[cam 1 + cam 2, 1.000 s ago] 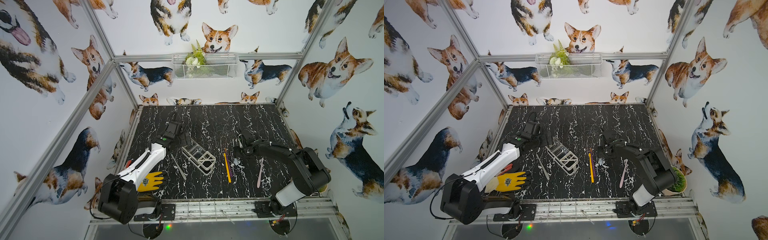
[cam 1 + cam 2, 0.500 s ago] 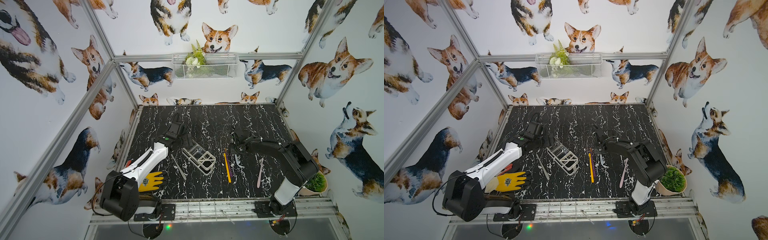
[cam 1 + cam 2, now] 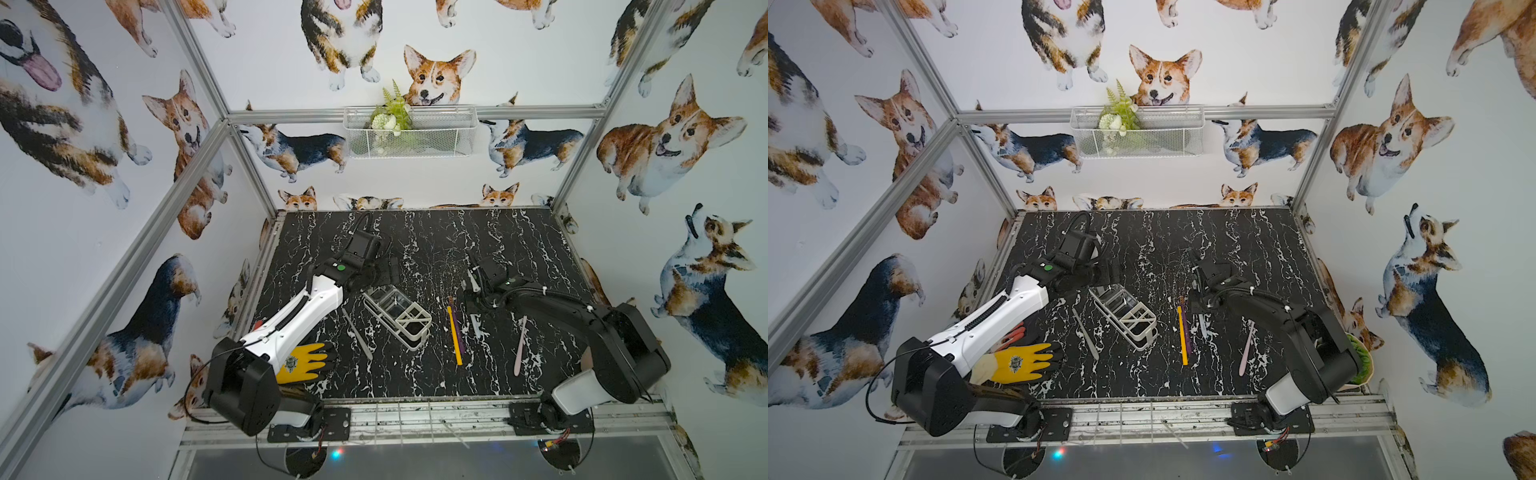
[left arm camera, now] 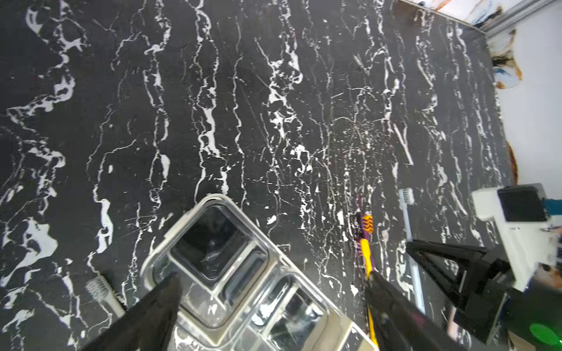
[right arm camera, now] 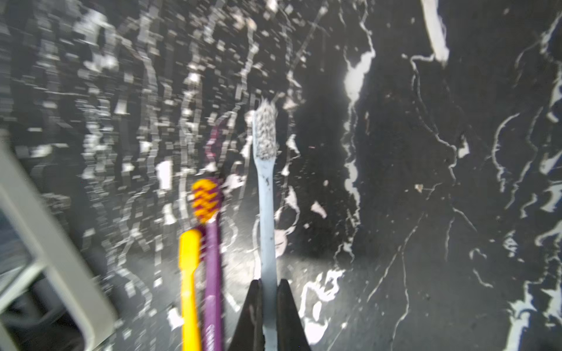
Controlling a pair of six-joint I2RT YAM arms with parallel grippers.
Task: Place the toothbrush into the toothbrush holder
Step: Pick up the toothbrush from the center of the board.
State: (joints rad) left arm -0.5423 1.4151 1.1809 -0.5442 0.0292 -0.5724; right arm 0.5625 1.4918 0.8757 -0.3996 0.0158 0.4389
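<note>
My right gripper (image 5: 269,284) is shut on the handle of a pale blue toothbrush (image 5: 266,212), low over the black marble table; its grey bristle head points away from the jaws. In both top views this toothbrush (image 3: 477,324) (image 3: 1202,324) lies right of centre under the right gripper (image 3: 473,301). The toothbrush holder (image 3: 397,311) (image 3: 1123,311) (image 4: 231,273), white-framed with clear walls, lies slantwise at the table's middle. My left gripper (image 4: 273,279) (image 3: 386,270) stands open over the holder's far end, one finger (image 4: 161,304) on each side, holding nothing.
A yellow toothbrush (image 3: 454,336) and a purple one (image 3: 458,328) lie side by side just left of the held one. A pink toothbrush (image 3: 519,347) lies further right, a grey one (image 3: 356,332) left of the holder. A yellow glove (image 3: 305,361) sits front left.
My right gripper has shut on the pale blue toothbrush and its arm has shifted. The left gripper has edged closer to the holder's far end.
</note>
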